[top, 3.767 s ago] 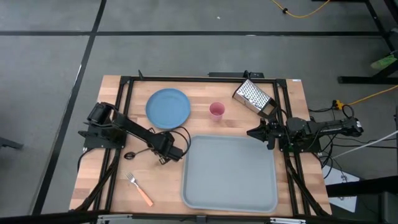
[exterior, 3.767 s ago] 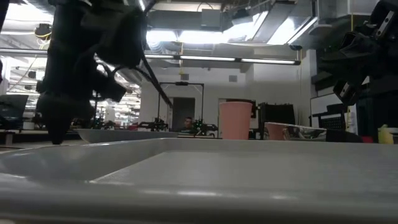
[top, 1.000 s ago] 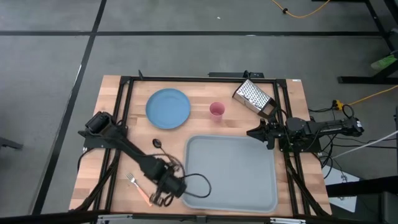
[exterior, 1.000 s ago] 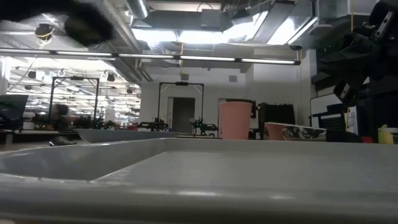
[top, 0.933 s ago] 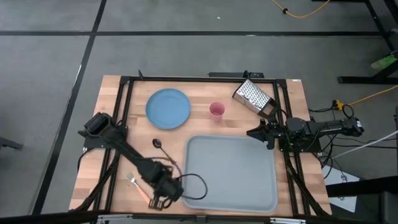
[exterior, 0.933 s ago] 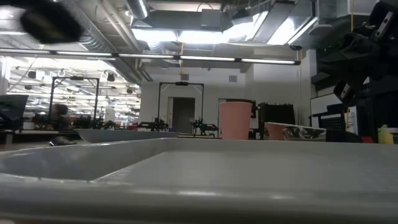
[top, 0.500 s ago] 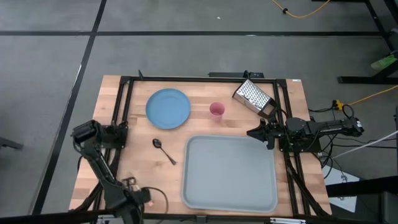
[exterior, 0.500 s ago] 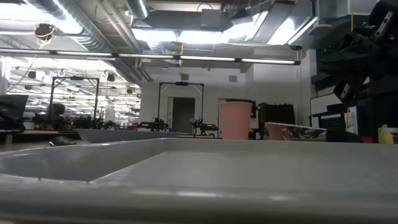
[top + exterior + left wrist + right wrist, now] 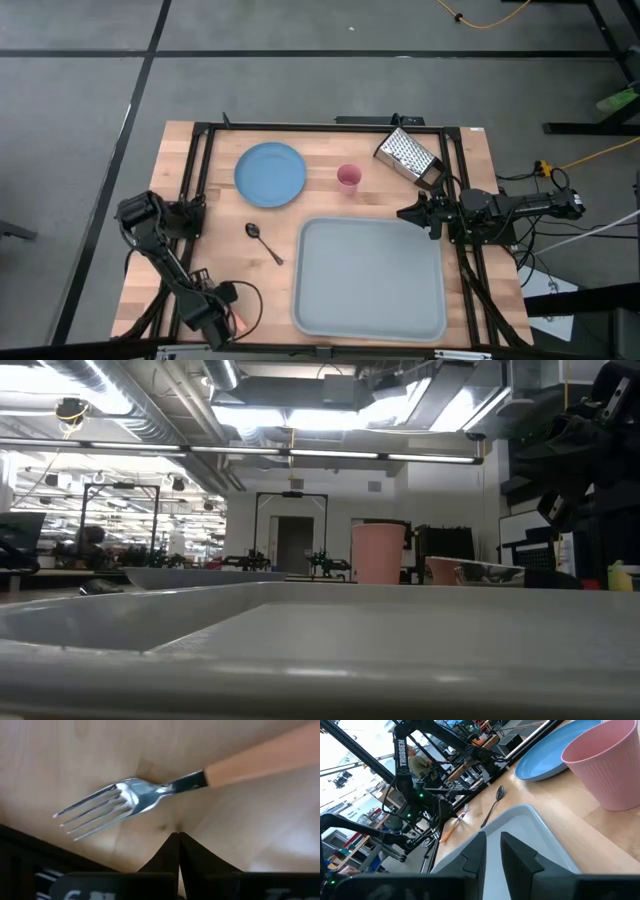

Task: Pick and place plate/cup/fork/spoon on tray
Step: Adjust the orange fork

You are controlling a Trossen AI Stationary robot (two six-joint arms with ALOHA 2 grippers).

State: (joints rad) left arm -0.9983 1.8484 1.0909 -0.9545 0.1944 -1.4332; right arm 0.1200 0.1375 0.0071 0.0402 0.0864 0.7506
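Note:
The fork (image 9: 135, 800) lies flat on the wooden table near its front left corner, and only a bit of its orange handle (image 9: 238, 322) shows in the high view. My left gripper (image 9: 215, 318) is low over it. Its shut fingertips (image 9: 178, 836) stand just beside the fork's neck, apart from it. The spoon (image 9: 264, 242) lies left of the empty tray (image 9: 370, 280). The plate (image 9: 270, 174) and the cup (image 9: 348, 178) stand behind the tray. My right gripper (image 9: 403, 213) waits at the tray's far right corner, its fingers (image 9: 492, 836) a narrow gap apart.
A metal box grater (image 9: 408, 155) lies at the back right of the table. A dark frame runs along the table's left, far and right edges. Bare wood lies between the spoon and the fork.
My left gripper has swung from beside the tray's far left corner toward the table's left and near edges. It went past the front edge and then came back a little, over the fork. The spoon has moved, but the plate, cup and tray have stayed in place.

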